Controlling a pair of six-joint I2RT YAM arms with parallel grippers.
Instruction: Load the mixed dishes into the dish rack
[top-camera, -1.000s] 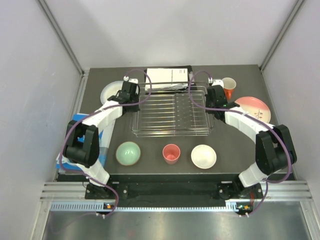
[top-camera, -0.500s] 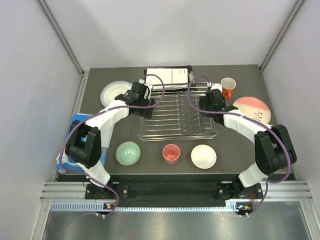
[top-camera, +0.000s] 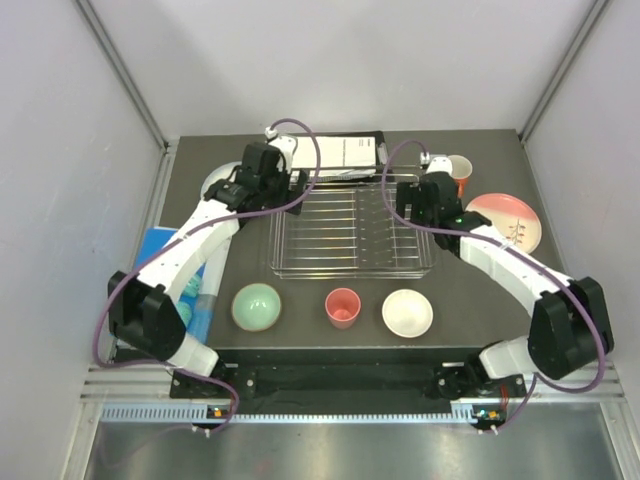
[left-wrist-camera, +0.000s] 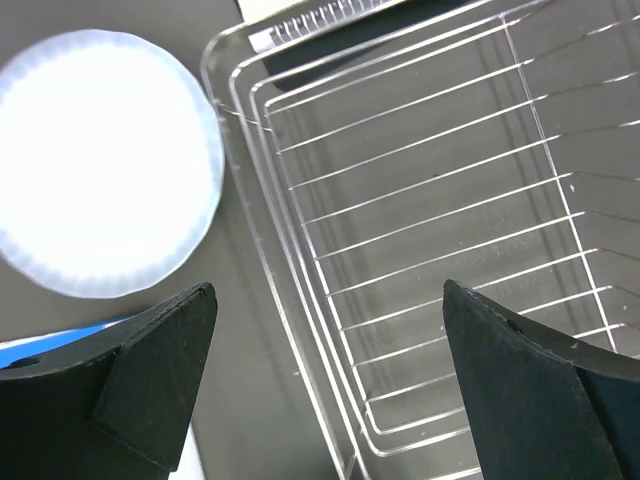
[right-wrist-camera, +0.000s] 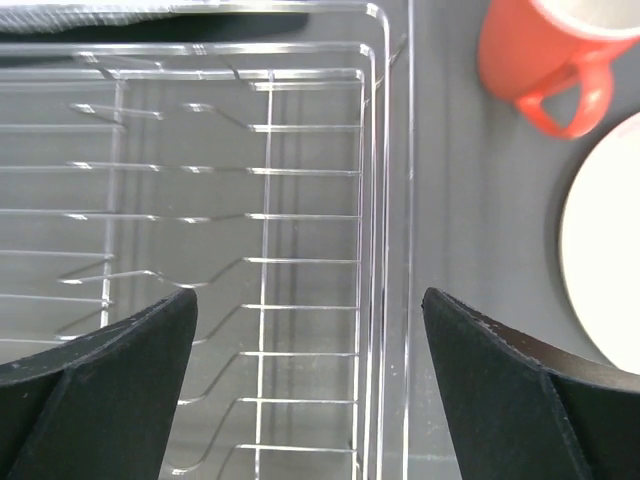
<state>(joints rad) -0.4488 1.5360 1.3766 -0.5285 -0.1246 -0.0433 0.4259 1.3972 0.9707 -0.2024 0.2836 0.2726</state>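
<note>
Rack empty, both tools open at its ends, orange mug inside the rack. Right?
No. The orange mug stands on the table outside the rack, off its right side; the right wrist view shows it. The rest holds: rack empty, left tool and right tool open at its ends.

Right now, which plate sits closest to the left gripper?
The white plate, beside the left gripper left of the dish rack; the pale pink plate lies far right.
</note>
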